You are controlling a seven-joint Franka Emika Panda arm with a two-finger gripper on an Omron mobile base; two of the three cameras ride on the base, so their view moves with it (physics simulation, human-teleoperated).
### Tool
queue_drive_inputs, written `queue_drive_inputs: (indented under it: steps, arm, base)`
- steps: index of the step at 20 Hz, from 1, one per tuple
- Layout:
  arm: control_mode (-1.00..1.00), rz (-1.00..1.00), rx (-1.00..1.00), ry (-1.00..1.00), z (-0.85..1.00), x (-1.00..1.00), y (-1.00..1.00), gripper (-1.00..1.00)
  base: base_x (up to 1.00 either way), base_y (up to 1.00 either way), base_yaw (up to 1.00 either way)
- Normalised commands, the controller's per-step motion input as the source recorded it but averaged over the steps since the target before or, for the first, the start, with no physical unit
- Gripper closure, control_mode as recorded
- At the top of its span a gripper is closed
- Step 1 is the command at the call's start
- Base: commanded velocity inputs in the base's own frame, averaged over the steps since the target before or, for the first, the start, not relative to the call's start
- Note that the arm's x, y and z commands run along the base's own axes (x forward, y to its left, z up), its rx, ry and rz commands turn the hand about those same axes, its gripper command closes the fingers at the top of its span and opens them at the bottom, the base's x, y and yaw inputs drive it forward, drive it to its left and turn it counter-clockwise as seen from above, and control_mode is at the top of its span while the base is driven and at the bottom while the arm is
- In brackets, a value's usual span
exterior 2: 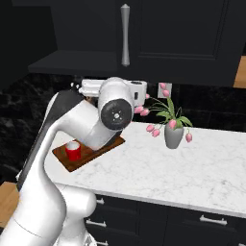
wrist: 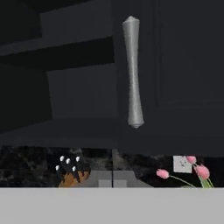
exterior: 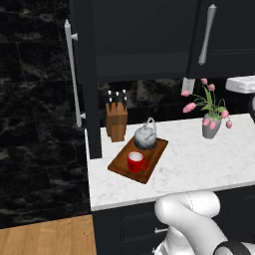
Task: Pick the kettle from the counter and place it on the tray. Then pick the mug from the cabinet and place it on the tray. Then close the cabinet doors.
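So kettle (exterior: 146, 137) and mug (exterior: 135, 162) sit on the tray (exterior: 154, 154); left cabinet door (exterior: 83, 74) at 10 o'clock hangs open, claw (wrist: 112, 183) pressed together.

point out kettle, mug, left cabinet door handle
kettle (exterior: 145, 137), left base view, on its grey body.
mug (exterior: 135, 162), left base view, on its red side wall.
left cabinet door handle (exterior: 73, 74), left base view, mid-length on the silver bar.

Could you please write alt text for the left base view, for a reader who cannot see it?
A grey kettle and red mug sit on a wooden tray on a white marble counter. The dark left cabinet door above hangs open.
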Motion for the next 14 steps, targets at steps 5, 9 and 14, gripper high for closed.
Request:
queue_drive_inputs:
  steps: [5, 9, 14]
  arm:
    - [-1.0, 0.21, -0.6, -0.31, 0.15, -1.0, 1.0, 1.0]
    - [-1.0, 0.08, -0.56, -0.23, 0.43, -1.0, 1.0, 1.0]
    - [-1.0, 0.0, -0.49, -0.15, 0.42, -1.0, 1.0, 1.0]
  base:
    - [0.0, 0.0, 0.0]
    - [0.0, 0.0, 0.0]
    - [0.0, 0.0, 0.0]
